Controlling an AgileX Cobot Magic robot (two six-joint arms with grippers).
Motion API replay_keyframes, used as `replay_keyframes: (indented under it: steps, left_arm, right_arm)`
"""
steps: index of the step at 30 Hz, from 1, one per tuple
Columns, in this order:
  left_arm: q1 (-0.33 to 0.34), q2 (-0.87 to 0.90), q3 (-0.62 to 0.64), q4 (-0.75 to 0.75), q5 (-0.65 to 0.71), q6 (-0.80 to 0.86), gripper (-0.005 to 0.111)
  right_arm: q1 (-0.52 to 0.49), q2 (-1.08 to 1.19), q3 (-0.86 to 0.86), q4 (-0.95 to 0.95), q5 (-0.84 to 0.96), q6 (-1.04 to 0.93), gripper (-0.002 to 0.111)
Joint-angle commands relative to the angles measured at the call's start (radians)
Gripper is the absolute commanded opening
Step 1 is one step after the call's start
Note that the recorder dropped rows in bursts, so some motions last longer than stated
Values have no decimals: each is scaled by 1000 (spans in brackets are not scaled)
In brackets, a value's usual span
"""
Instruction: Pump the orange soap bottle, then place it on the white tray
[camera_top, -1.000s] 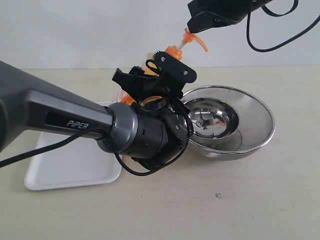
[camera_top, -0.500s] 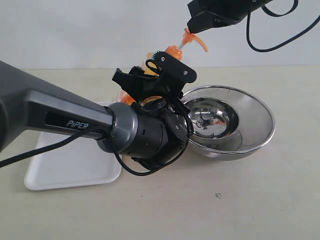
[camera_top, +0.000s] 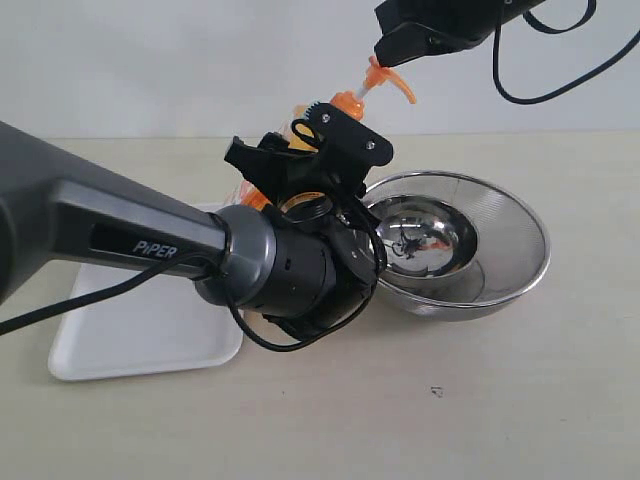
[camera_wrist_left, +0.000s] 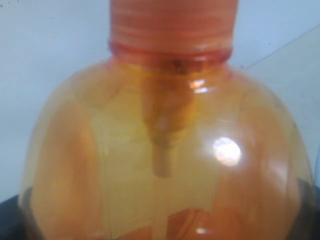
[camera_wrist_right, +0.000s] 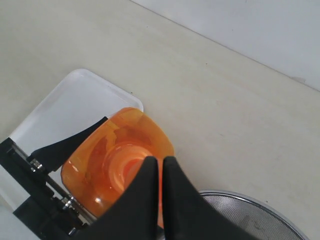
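Between white tray (camera_top: 140, 345) edge and bowl (camera_top: 505, 235) rim, left claw (camera_top: 298, 146) pinching orange soap bottle (camera_wrist_right: 95, 160), right claw (camera_wrist_right: 161, 166) pressed together on pump

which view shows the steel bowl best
The exterior view: the steel bowl shows nearly whole, rim and shiny inside. The right wrist view catches only an edge of its rim. The left wrist view shows none of it; the orange soap bottle fills that picture.

Bright, even light; left wrist view blurred; glare on bottle (camera_wrist_left: 165, 150).
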Motion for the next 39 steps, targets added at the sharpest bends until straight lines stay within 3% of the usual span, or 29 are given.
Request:
replay_keyframes:
  steps: [1,12,27,39]
  left_arm:
    - [-10,-14,-9,58,18,-32,5]
    - [-10,-14,-9,58,20,-32,5]
    - [-10,-14,-9,62,18,-32,5]
    - [-10,-14,-9,65,18,-32,5]
  right_arm:
    - [22,24,17,-29,104,1,0]
    - [22,24,17,-29,90,2,0]
    - [21,-150,15,-190,-100,57,0]
    - [21,-147,15,-235,-87,120,0]
